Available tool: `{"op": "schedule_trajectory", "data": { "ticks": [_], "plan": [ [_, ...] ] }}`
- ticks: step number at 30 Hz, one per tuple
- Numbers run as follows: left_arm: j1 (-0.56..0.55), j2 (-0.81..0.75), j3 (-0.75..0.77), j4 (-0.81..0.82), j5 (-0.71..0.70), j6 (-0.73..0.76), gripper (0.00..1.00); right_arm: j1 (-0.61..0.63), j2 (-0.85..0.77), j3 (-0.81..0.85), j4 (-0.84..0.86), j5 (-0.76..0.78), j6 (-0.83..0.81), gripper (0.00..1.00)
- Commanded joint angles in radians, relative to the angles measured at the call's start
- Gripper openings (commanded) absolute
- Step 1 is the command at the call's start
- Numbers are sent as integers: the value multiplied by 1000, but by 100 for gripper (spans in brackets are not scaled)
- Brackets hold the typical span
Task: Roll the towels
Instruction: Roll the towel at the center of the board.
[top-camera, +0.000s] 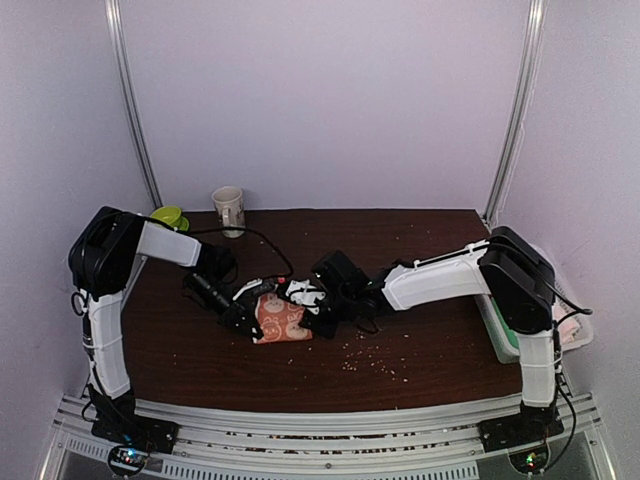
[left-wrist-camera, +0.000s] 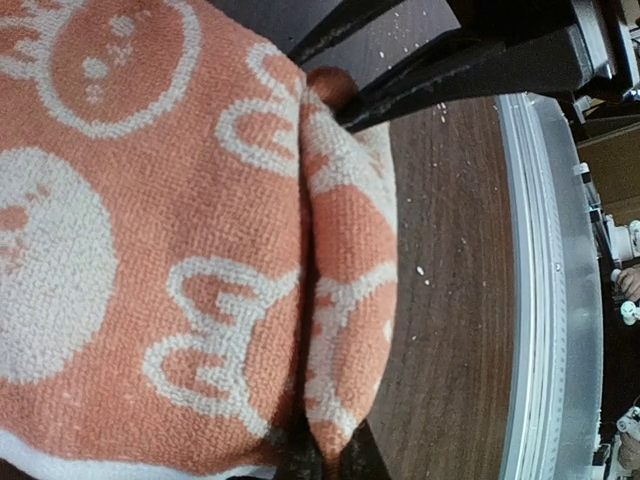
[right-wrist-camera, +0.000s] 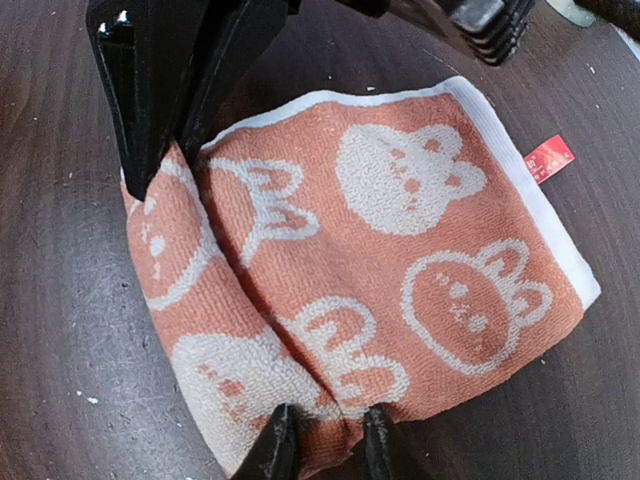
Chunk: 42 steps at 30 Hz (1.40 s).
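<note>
Orange bunny towel (right-wrist-camera: 400, 240): flat on surface (right-wrist-camera: 60, 330), mid-surface, one edge turned into a soft fold. Judged light, limp, grippy terry; take it by the fold ends. Right hand (right-wrist-camera: 322, 445) pinched on fold. Left hand (right-wrist-camera: 165, 165) at far end; nearly closed.

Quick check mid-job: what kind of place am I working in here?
Probably a lab test booth, not a home: plain white walls with metal corner rails close in a dark wooden table, and a slotted metal frame runs along its near edge.
</note>
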Motion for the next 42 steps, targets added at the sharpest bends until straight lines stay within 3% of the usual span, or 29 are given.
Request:
{"op": "schedule_trajectory", "data": {
  "ticks": [1,4,12,19,21,28,34,42],
  "plan": [
    [17,-22,-35,158,-215,-60,8,5,32,22,-70,28,10,24],
    [18,-52,-56,205,-247,-93,21,5,44,23,-84,60,13,23],
    [17,-125,-91,236,-285,-92,27,4,90,61,-119,67,30,23],
    [18,-301,-187,365,-350,-46,57,2,133,119,-187,27,43,23],
    [17,-357,-225,421,-364,-29,62,-1,144,133,-210,21,48,23],
    [9,-576,-447,663,-376,165,65,-24,179,171,-263,-45,92,23],
    [-97,-739,-678,931,-491,331,66,-55,215,234,-328,-139,145,23],
    [-263,-691,-763,1122,-779,427,66,-82,223,249,-343,-209,183,23]
  ]
}}
